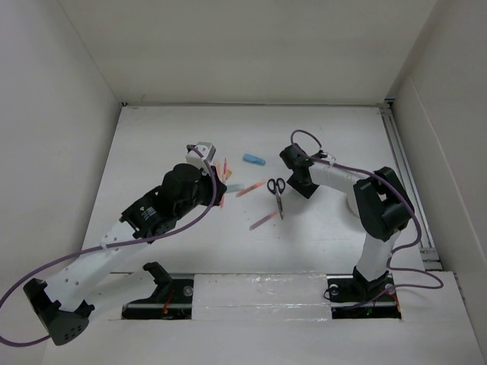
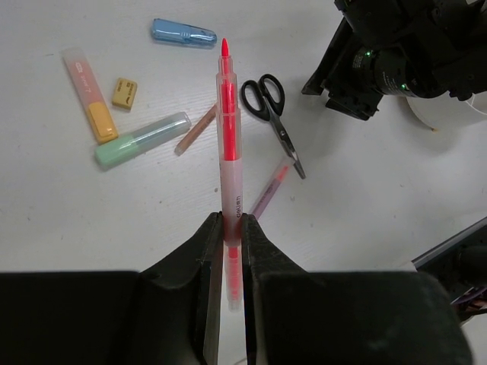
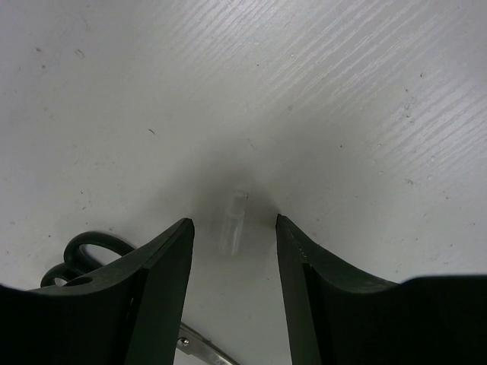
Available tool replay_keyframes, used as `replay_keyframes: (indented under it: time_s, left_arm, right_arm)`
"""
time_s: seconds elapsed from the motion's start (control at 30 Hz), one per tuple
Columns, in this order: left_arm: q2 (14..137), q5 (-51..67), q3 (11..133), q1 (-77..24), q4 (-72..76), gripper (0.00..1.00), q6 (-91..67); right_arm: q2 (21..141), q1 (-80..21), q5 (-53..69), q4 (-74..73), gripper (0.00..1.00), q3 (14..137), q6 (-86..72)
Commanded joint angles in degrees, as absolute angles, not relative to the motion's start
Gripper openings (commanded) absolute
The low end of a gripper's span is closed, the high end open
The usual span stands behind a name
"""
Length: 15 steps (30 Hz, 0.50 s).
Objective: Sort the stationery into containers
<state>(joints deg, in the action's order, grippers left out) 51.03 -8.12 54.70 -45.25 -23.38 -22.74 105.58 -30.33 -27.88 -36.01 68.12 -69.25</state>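
Closest in, the left gripper [image 2: 232, 228] has its fingers clamped tight on the red pen [image 2: 228, 129], gripping the lower barrel so the tip points away above the table [image 2: 365, 228]. Light, stiff, slick plastic, I'd say; a hold nearer the middle would stop it swinging. Beyond it lie the scissors [image 2: 270, 114], the mint-green marker [image 2: 141, 141], the yellow-orange marker [image 2: 90, 95] and, farthest, the light-blue marker [image 2: 183, 33]. Across the way the right gripper [image 3: 234, 228] hangs with fingers about half open, holding nothing. A tiny clear cap [image 3: 233, 217] lies on the table right between them, with the scissor handles just beside one finger.
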Motion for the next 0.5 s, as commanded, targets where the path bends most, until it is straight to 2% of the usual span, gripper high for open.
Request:
replay_keyframes:
  time_s: [0.0, 0.07, 0.47]
  left_arm:
    - [49.92, -7.47, 53.88, -45.18, -21.62, 0.0, -21.88]
    - [49.92, -6.94, 53.88, -45.18, -21.62, 0.0, -21.88]
    - [49.92, -5.89, 53.88, -45.18, -21.09, 0.0, -21.36]
  right_arm:
    - [107.49, -29.88, -27.42, -36.56, 0.53, 69.35, -71.45]
    - [107.49, -29.88, -27.42, -37.08, 0.5, 69.35, -72.06]
    - [110.3, -29.88, -27.95, -40.43, 0.5, 72.86, -72.69]
